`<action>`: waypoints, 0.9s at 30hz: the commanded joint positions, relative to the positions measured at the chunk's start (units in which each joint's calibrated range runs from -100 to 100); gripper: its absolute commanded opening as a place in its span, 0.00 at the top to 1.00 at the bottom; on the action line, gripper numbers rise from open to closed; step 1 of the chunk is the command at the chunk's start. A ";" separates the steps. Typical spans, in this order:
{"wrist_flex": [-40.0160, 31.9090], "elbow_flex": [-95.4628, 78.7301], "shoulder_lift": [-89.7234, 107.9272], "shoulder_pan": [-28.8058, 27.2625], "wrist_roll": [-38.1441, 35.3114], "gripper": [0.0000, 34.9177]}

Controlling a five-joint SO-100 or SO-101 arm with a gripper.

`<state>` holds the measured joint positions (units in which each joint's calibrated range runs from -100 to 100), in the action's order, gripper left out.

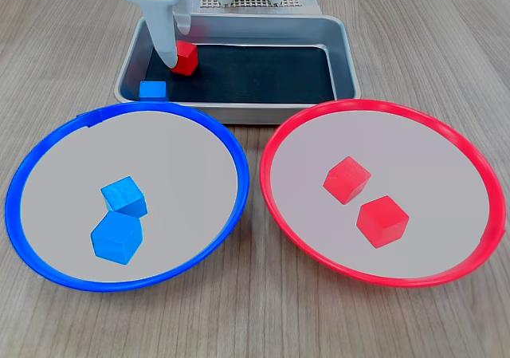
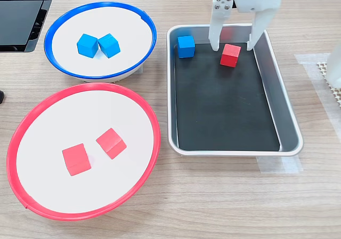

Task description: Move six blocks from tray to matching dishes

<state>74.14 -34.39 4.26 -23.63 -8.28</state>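
The hand (image 2: 232, 46) hangs low over the far end of the silver tray (image 2: 292, 138), jaws spread wide with the red block (image 2: 230, 55) sitting between and just below the fingertips. Nothing is held yet. In the first exterior view one pale finger (image 1: 166, 51) stands right beside that red cube, close enough that I cannot tell whether it touches.

4 blocks are already home: 2 blue cubes (image 2: 98, 44) touching each other in the blue-rimmed dish (image 2: 58, 63), 2 red cubes (image 2: 95, 151) near each other in the red-rimmed dish (image 2: 152, 154). That leaves 2 in the tray, the red one and a blue block (image 2: 186, 46) in the corner by the wall.

The red cube looks small, rigid and light, with flat smooth faces, so it should take a firm pinch without deforming. It may skid on the dark tray bottom if clipped on a corner. Best hold, I judge: 2 opposite flat faces, squared up, midway down the sides.

Both dishes and the tray rest on the wood-grain worktop (image 2: 213, 196).
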 commanded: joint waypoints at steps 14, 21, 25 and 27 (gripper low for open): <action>16.03 30.34 -4.65 10.12 0.68 0.99; 3.65 54.37 -17.61 34.78 4.15 0.99; -10.05 55.10 -26.22 41.56 2.30 0.99; -12.86 54.65 -27.93 42.78 1.17 0.95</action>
<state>69.90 18.78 -20.12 15.31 -5.10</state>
